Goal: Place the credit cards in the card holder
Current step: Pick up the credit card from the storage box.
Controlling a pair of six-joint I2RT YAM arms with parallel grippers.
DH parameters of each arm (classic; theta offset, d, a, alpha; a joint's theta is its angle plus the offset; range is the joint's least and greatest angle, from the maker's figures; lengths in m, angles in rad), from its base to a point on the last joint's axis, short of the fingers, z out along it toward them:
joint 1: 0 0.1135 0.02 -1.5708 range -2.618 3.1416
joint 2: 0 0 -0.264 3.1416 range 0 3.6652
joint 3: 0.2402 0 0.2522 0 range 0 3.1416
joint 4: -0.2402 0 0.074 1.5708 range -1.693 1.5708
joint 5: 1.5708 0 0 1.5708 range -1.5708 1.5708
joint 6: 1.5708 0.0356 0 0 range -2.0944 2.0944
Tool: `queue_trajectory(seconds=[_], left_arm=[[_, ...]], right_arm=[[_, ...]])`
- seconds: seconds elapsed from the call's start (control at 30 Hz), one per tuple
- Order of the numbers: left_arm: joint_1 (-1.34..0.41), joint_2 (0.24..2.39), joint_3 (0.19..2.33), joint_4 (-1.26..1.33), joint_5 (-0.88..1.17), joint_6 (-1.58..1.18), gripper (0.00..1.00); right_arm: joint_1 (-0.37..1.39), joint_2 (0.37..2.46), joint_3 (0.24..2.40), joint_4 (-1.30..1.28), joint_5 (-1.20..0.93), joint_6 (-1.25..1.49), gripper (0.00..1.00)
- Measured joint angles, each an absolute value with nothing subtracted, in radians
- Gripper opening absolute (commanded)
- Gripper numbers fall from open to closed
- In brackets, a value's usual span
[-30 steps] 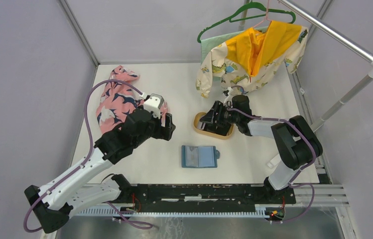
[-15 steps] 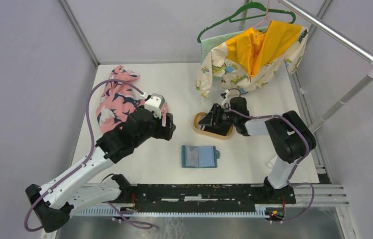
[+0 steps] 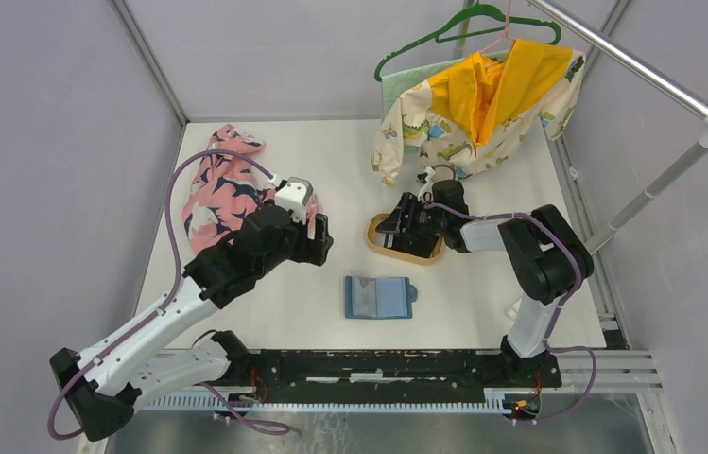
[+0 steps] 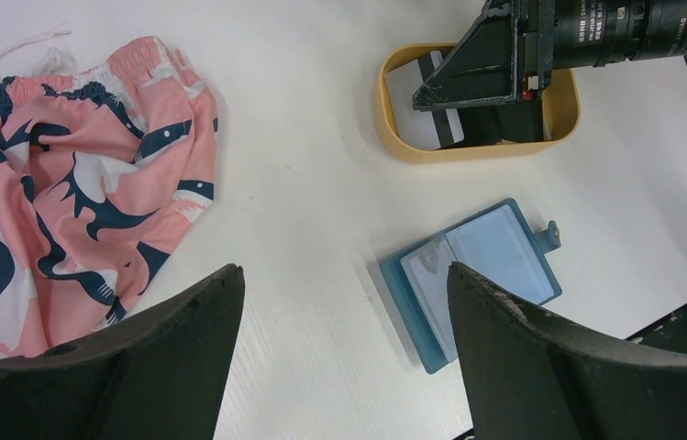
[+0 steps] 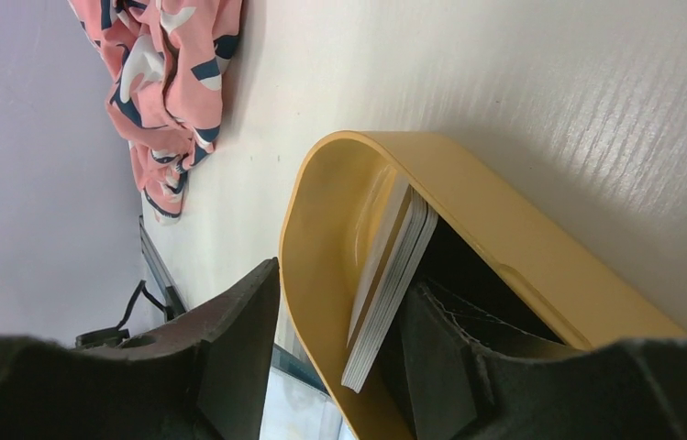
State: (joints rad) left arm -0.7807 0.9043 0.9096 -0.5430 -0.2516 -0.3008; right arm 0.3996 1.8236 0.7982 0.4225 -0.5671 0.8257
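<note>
The credit cards (image 5: 385, 275) stand on edge as a thin stack, leaning on the end wall of the tan oval tray (image 5: 504, 220). My right gripper (image 5: 344, 278) is open and tipped into that tray. One finger is just outside the wall and the other is inside, right behind the stack. In the left wrist view a pale card and a dark card (image 4: 424, 101) show under that gripper (image 4: 504, 64). The teal card holder (image 3: 378, 297) lies open and flat in front of the tray (image 3: 376, 242). My left gripper (image 4: 344, 275) hangs open above the table, left of the card holder (image 4: 472, 275), holding nothing.
A pink patterned garment (image 3: 222, 189) lies at the back left of the table. A dinosaur-print top with yellow lining (image 3: 477, 104) hangs from a rail (image 3: 633, 66) at the back right, just behind the tray. Grey walls close in both sides.
My right gripper has shifted a little left and deeper into the tray, and its elbow has swung left. The left arm and the card holder have not moved.
</note>
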Motion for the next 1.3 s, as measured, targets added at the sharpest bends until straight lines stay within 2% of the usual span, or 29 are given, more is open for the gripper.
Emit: queue_trajectory(seconds=[0.63,0.8,1.3], left_arm=[[-0.774,0.908,0.909,-0.543,-0.241,-0.301,0.86],[-0.773,0.913,0.91,-0.543,-0.233,-0.3,0.86],[-0.773,0.918,0.909,-0.543,-0.233,-0.3,0.86]], right_arm=[[0.366,1.828,0.752,0.491,-0.605,0.938,0.47],[0.345,1.808,0.739,0.502,-0.614,0.947,0.47],[0.307,1.786,0.722,0.474,-0.618,0.913,0.38]])
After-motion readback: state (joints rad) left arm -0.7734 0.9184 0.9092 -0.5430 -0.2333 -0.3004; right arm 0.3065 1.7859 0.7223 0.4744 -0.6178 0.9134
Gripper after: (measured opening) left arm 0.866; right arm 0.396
